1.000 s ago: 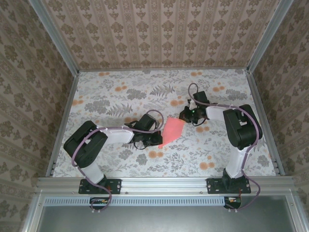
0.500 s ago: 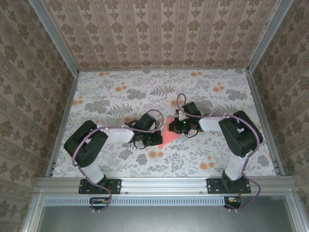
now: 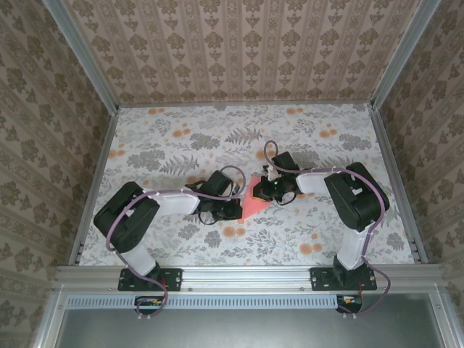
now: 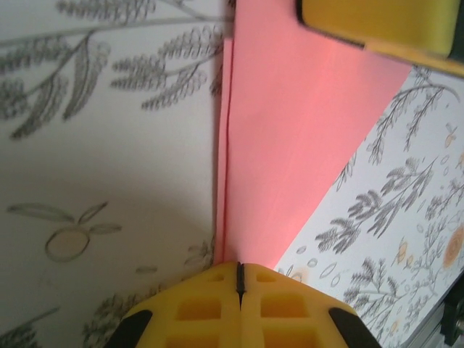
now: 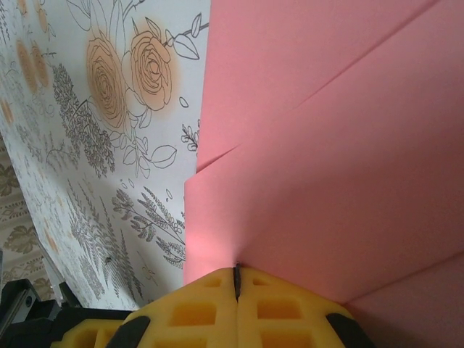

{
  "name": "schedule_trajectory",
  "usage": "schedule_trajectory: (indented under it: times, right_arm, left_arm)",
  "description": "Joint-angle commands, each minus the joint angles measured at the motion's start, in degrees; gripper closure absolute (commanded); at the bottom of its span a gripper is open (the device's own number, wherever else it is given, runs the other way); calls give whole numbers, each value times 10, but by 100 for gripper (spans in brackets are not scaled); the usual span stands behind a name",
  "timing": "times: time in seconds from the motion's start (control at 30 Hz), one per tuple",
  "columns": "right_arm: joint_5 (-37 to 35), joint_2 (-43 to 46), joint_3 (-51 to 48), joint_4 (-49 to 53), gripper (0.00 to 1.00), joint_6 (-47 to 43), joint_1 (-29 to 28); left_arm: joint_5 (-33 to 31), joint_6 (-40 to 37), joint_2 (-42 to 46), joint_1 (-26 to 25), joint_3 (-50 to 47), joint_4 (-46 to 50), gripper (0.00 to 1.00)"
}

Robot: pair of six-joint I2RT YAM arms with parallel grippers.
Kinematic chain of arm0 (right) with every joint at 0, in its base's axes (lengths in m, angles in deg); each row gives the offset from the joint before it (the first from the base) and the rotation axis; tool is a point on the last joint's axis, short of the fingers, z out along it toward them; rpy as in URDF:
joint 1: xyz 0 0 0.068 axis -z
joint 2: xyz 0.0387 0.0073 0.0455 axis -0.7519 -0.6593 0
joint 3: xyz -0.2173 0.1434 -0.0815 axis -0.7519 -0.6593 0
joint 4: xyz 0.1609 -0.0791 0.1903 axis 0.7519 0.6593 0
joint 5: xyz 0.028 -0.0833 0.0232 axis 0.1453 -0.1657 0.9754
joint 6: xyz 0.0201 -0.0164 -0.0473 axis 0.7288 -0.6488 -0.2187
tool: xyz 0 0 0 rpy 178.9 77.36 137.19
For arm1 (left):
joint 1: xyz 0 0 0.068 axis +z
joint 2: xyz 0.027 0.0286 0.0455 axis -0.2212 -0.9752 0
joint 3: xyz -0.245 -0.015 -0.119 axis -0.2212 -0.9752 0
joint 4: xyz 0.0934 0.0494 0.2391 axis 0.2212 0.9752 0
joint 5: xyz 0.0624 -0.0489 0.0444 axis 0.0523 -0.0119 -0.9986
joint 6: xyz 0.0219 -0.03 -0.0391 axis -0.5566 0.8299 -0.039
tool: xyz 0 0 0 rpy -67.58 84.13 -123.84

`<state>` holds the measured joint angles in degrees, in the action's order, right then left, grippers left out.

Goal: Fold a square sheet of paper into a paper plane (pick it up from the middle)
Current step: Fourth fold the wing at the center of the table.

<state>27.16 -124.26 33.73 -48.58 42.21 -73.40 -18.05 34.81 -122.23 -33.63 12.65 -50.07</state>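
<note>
The salmon-pink paper [image 3: 256,202] lies folded flat on the flowered table, a narrow wedge between my two grippers. In the left wrist view the paper [image 4: 290,130] narrows to a point at my left gripper [image 4: 239,265], which is shut with its tips at that end. A crease runs up its left side. My right gripper [image 3: 264,191] is shut, tips pressed down on the paper's upper part. The right wrist view shows overlapping pink layers [image 5: 326,145] under my shut right gripper [image 5: 236,267]. A yellow right finger [image 4: 377,22] shows at the far end of the left wrist view.
The table cloth [image 3: 174,145] is printed with grey leaves and small orange flowers [image 5: 123,72]. Metal rails [image 3: 239,274] edge the table, with patterned walls behind. Both arms lie low across the middle, wrists almost meeting.
My right gripper has swung left from beside the paper onto its upper part, covering it. The left gripper stays at the lower tip.
</note>
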Motion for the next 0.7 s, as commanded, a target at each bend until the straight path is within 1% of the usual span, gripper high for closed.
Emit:
schedule_trajectory:
  times: [0.0,0.17,0.33,0.37,0.43,0.47,0.53,0.57,0.6,0.63,0.67]
  right_arm:
    - [-68,-34,0,65,100,-5,0]
    - [-68,-30,-1,70,100,-7,0]
    - [-48,-9,8,63,100,-4,0]
    - [-43,-1,11,62,100,-1,0]
    - [-32,23,21,62,98,9,0]
    - [-31,37,25,62,95,15,0]
    - [-42,75,24,60,78,28,0]
    - [-54,93,21,63,72,34,0]
    - [-73,111,18,72,64,39,0]
    - [-95,129,14,81,57,46,1]
    - [-113,141,9,89,52,53,1]
  left_arm:
    - [25,-25,20,-2,-31,84,100]
    - [32,-43,45,-6,-34,100,100]
    - [7,-57,86,1,1,112,100]
    - [-3,-54,94,4,7,111,99]
    - [-25,-45,110,11,17,105,90]
    - [-35,-41,116,16,20,102,86]
    - [-61,-30,132,28,19,94,75]
    - [-71,-25,139,35,15,92,71]
    - [-82,-21,146,44,12,88,66]
    - [-91,-15,152,54,8,85,60]
    - [-98,-12,158,64,3,81,55]
